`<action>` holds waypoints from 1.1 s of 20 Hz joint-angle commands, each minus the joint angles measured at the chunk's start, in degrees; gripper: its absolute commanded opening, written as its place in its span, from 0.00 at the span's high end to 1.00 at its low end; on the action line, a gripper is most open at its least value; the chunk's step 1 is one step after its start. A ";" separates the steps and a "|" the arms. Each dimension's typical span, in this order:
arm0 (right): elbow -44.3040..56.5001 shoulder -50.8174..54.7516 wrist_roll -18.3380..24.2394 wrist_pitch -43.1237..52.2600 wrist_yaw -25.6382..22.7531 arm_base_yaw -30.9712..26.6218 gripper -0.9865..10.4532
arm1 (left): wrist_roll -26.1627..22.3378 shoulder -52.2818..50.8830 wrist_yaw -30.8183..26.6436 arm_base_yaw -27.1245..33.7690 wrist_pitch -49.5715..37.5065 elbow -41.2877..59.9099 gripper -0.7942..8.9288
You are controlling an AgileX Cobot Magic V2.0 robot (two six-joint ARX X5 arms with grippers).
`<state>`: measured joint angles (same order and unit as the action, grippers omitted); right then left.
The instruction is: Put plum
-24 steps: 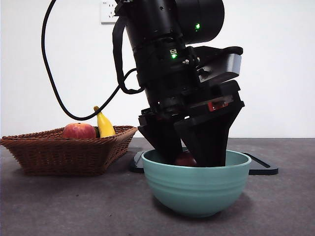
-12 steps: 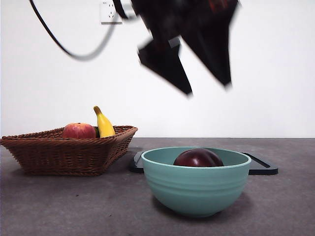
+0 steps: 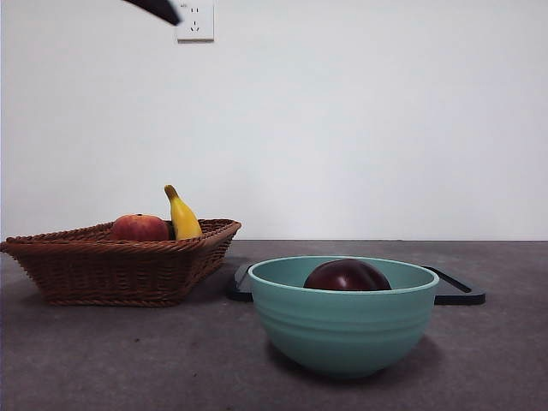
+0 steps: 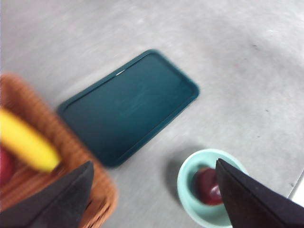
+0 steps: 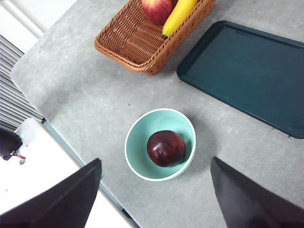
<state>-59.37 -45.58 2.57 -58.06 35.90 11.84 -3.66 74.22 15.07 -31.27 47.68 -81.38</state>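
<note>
Front view: the plum point(image 3: 347, 276) lies inside the green bowl point(image 3: 342, 330), its dark glossy top showing just above the rim. The bowl stands near the front edge of the bench point(image 3: 103, 360). Behind it a dark tray point(image 3: 458, 294) lies flat, and off to one side sits a wicker basket point(image 3: 111, 267) holding a red apple point(image 3: 139, 228) and a banana point(image 3: 181, 214). A black tip of an arm shows at the top corner, beside a wall socket point(image 3: 195, 20).

Left wrist view, blurred: the left gripper point(image 4: 154, 199) hangs high above the bench with its jaws spread wide and nothing between them. Below are the tray point(image 4: 128, 107), the basket point(image 4: 28, 156) with the banana point(image 4: 28, 142), and the bowl point(image 4: 209, 192) with the plum point(image 4: 209, 186) in it.

Right wrist view: the right gripper point(image 5: 156, 197) also hangs high, jaws wide apart and empty. The plum point(image 5: 166, 148) rests in the middle of the bowl point(image 5: 137, 142), which stands close to the bench's edge, well apart from the basket point(image 5: 142, 40) and near the tray point(image 5: 247, 71).
</note>
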 commanded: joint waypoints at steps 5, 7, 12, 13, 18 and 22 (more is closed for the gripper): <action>-1.07 -0.44 -0.37 0.39 -0.37 0.20 0.59 | 0.09 -8.85 7.67 3.15 0.28 14.34 0.50; -1.07 -0.44 -0.37 0.39 -0.37 0.20 0.59 | 0.09 -11.56 11.67 3.13 0.35 19.58 0.50; -1.07 -0.44 -0.39 0.17 -0.42 0.20 0.59 | -0.13 -15.30 25.55 2.89 1.16 27.93 0.50; -1.07 -0.44 -0.39 0.04 -0.59 0.20 0.59 | -0.15 -15.39 25.57 2.71 1.31 28.22 0.50; -1.03 -0.94 -0.42 -2.71 -1.64 0.22 0.59 | -0.13 -15.39 25.57 2.69 0.72 28.24 0.50; 0.04 -4.04 -0.68 -3.74 -1.86 1.49 0.59 | -0.07 -15.41 25.57 2.69 0.79 28.24 0.50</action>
<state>-59.22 -49.17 2.52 -62.06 34.20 13.06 -3.51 58.67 40.40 -28.25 48.99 -52.69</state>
